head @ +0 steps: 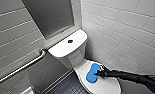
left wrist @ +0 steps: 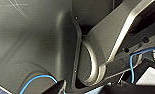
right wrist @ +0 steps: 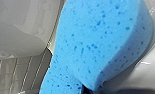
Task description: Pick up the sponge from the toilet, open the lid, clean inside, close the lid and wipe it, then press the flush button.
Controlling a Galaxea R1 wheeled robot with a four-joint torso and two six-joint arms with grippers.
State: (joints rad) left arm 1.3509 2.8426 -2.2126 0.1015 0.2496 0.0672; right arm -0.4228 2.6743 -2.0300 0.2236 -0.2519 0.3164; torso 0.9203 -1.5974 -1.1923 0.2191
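Observation:
The white toilet [head: 68, 50] stands in the corner with its lid [head: 106, 86] down. On the lid's near-tank part lies the blue sponge [head: 92, 73], flat against the white surface. My right gripper [head: 99, 73] comes in from the right and is shut on the sponge's right edge. The right wrist view has the sponge [right wrist: 98, 45] close up and pinched at one edge, with the white lid [right wrist: 143, 75] behind it. The dark round flush button [head: 70, 41] sits in the middle of the tank top. The left wrist view looks onto the robot's own grey body.
A metal grab bar [head: 23, 67] runs along the tiled wall to the left of the toilet. A white tiled wall [head: 128, 30] stands close on the right. Dark tiled floor [head: 68, 87] lies left of the bowl.

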